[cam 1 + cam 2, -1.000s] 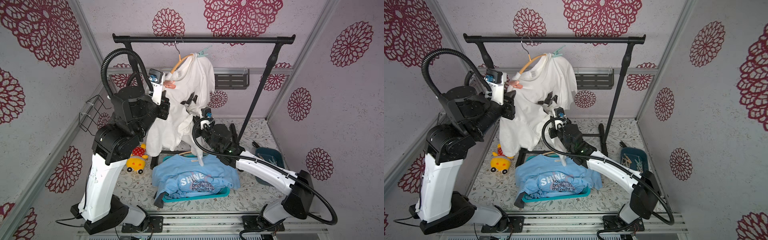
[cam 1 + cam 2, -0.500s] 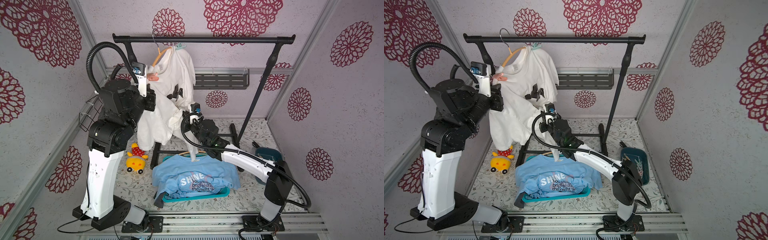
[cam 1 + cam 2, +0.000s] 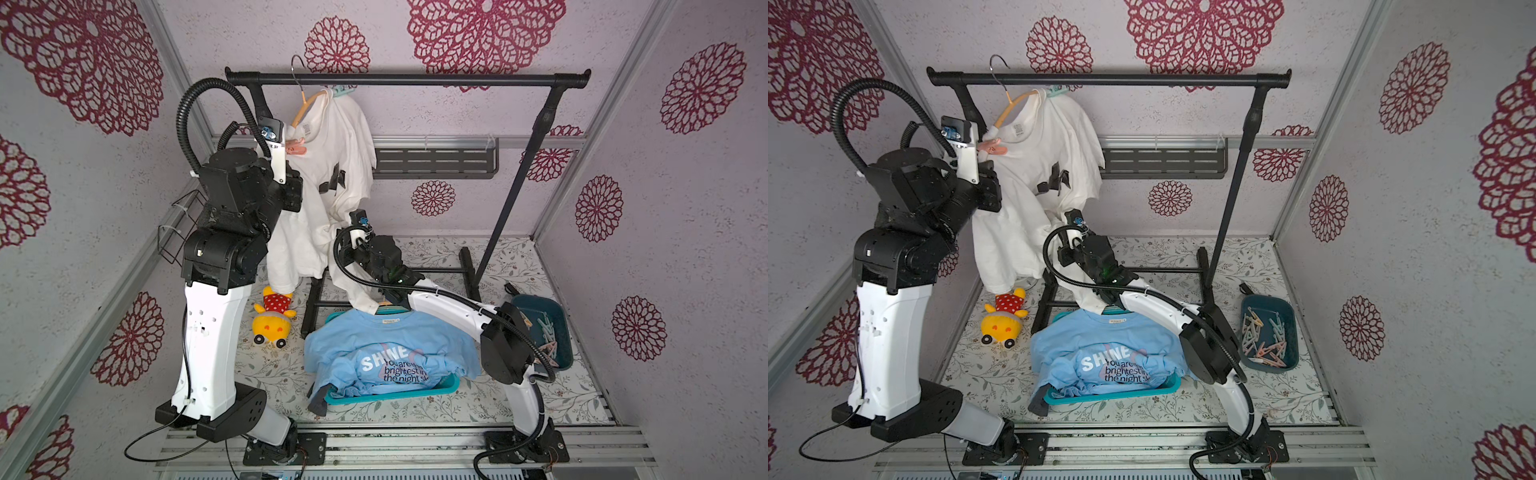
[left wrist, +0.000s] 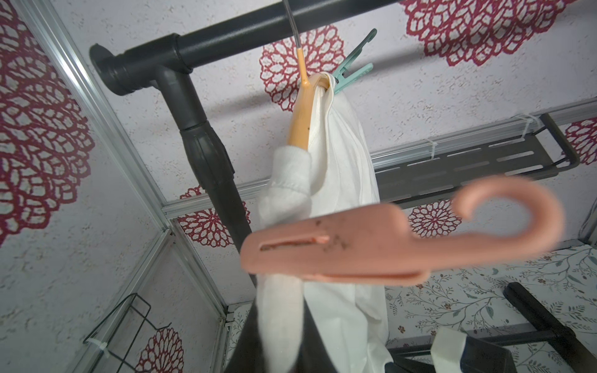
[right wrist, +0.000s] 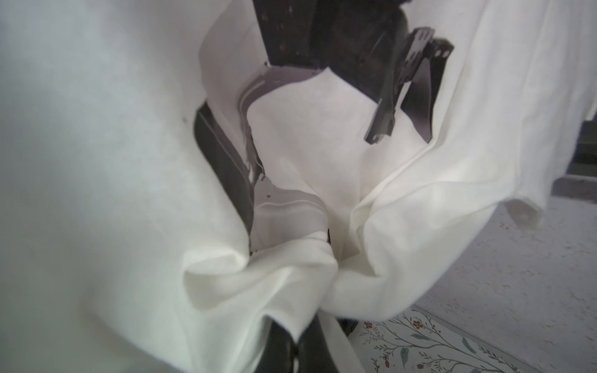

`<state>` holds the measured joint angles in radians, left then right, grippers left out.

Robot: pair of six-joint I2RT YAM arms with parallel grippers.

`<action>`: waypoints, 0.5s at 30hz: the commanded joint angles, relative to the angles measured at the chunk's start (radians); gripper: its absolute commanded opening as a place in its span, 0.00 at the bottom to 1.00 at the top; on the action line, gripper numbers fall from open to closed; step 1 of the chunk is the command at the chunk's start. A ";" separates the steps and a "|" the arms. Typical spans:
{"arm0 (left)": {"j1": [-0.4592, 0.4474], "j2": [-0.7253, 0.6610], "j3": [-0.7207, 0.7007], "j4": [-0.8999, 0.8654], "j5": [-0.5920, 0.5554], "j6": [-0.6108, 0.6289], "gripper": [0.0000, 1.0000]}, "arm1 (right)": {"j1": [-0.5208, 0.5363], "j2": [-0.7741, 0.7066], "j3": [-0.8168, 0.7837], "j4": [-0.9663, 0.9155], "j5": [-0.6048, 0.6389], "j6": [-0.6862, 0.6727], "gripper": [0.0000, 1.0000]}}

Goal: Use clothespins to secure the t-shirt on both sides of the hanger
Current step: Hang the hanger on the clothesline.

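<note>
At t-shirt [image 3: 332, 141] shoulder, left hand [image 3: 290, 146] pinching cloth [image 4: 371, 252]

The white t-shirt [image 3: 336, 145] is carrying a black print; its hanger [image 4: 302, 119] is glowing yellow-orange, the rail [image 3: 415, 78] showing black. A mint clothespin [image 4: 352, 72] and a pink clothespin [image 4: 371, 245] are standing out. The blue t-shirt [image 3: 353, 336] is bearing white and dark lettering, its tray [image 3: 395, 397] showing teal. Crimson flower medallions are dotting the lilac walls [image 3: 685, 270]; grey-green sprigs are patterning the pale counter [image 3: 436, 257].
</note>
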<state>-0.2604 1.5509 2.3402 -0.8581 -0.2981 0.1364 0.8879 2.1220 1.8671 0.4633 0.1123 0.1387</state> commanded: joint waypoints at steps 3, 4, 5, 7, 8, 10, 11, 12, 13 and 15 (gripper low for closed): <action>0.028 -0.004 0.008 0.081 0.020 -0.024 0.00 | 0.012 -0.002 0.045 0.049 -0.035 0.024 0.00; 0.032 -0.005 0.009 0.081 0.012 -0.023 0.00 | 0.018 -0.001 0.038 0.051 -0.040 0.023 0.00; 0.033 -0.005 0.007 0.081 0.009 -0.024 0.00 | 0.023 0.001 0.031 0.051 -0.047 0.020 0.00; 0.041 -0.011 0.001 0.080 0.010 -0.024 0.00 | 0.038 0.001 0.011 0.059 -0.053 0.002 0.00; 0.045 -0.009 0.000 0.076 0.009 -0.024 0.00 | 0.045 0.001 0.003 0.063 -0.052 -0.003 0.00; 0.054 -0.003 0.001 0.070 0.001 -0.020 0.00 | 0.054 0.007 -0.004 0.068 -0.061 -0.009 0.00; 0.060 0.000 0.001 0.068 0.000 -0.016 0.00 | 0.058 0.009 0.000 0.061 -0.061 -0.009 0.00; 0.065 0.005 0.008 0.064 0.003 -0.015 0.00 | 0.060 0.010 0.000 0.058 -0.060 -0.010 0.00; 0.068 0.009 0.011 0.062 0.007 -0.019 0.00 | 0.061 0.010 0.000 0.057 -0.060 -0.011 0.00; 0.074 0.021 0.028 0.060 0.027 -0.020 0.00 | 0.062 0.013 0.002 0.055 -0.057 -0.013 0.01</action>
<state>-0.2012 1.5604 2.3363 -0.8677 -0.2897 0.1352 0.9455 2.1490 1.8545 0.4561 0.0700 0.1417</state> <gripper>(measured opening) 0.134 0.048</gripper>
